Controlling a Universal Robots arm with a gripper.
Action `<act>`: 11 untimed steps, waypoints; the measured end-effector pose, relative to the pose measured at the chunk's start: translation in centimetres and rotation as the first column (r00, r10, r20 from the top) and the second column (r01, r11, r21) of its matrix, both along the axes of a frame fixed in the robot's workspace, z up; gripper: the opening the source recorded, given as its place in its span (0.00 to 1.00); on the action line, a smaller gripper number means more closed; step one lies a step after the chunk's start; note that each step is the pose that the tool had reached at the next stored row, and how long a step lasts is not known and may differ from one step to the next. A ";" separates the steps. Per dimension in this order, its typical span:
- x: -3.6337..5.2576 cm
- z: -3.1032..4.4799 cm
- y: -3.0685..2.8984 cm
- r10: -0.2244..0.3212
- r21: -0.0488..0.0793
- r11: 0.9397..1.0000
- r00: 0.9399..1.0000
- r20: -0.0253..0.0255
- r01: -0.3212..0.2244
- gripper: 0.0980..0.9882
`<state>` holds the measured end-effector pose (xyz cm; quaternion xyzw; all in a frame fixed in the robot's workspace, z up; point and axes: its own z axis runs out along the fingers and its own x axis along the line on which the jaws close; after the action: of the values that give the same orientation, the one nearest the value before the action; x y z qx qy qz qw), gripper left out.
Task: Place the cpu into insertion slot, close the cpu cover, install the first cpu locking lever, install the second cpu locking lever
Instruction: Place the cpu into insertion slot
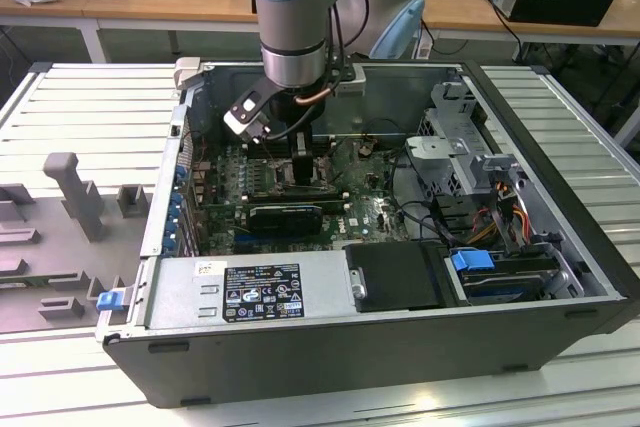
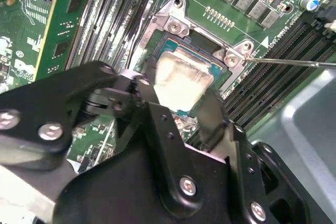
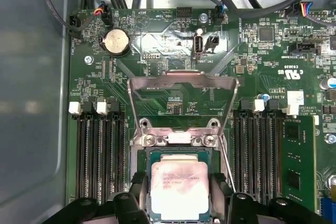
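The cpu [image 3: 180, 187], a square chip with a silver top, lies level in the insertion slot [image 2: 169, 23], whose grey metal rim shows around it. My gripper [image 3: 180, 203] reaches down over it, and its black fingers [image 3: 137, 198] sit open on two opposite sides of the cpu [image 2: 181, 80]. The cpu cover [image 3: 181, 80] stands swung up and open behind the slot. A thin locking lever [image 2: 283, 62] sticks out free beside the slot. In the exterior view my gripper [image 1: 303, 162] is low inside the open computer case [image 1: 380, 367], over the motherboard.
Long black memory slots [image 3: 100, 150] flank the socket, and a green card [image 3: 296, 166] stands beyond those on the other side [image 3: 257, 150]. A coin battery [image 3: 116, 42] and cables lie past the cover. A drive cage [image 1: 455, 137] shows inside the case and a grey fixture tray [image 1: 70, 197] outside.
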<state>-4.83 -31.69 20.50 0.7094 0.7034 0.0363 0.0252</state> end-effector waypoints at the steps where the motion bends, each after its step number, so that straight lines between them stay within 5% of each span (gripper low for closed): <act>1: 0.00 0.17 0.00 0.000 0.000 1.000 1.000 0.000 0.000 0.56; 3: 0.00 0.48 0.00 0.000 0.000 1.000 1.000 0.000 0.000 0.27; 6: 0.00 0.80 0.00 -0.001 0.000 1.000 1.000 0.000 0.001 0.01; 11: 0.00 1.03 0.00 -0.001 0.000 1.000 1.000 0.000 0.001 0.01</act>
<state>-4.83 -31.69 21.53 0.7099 0.7030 0.0362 0.0252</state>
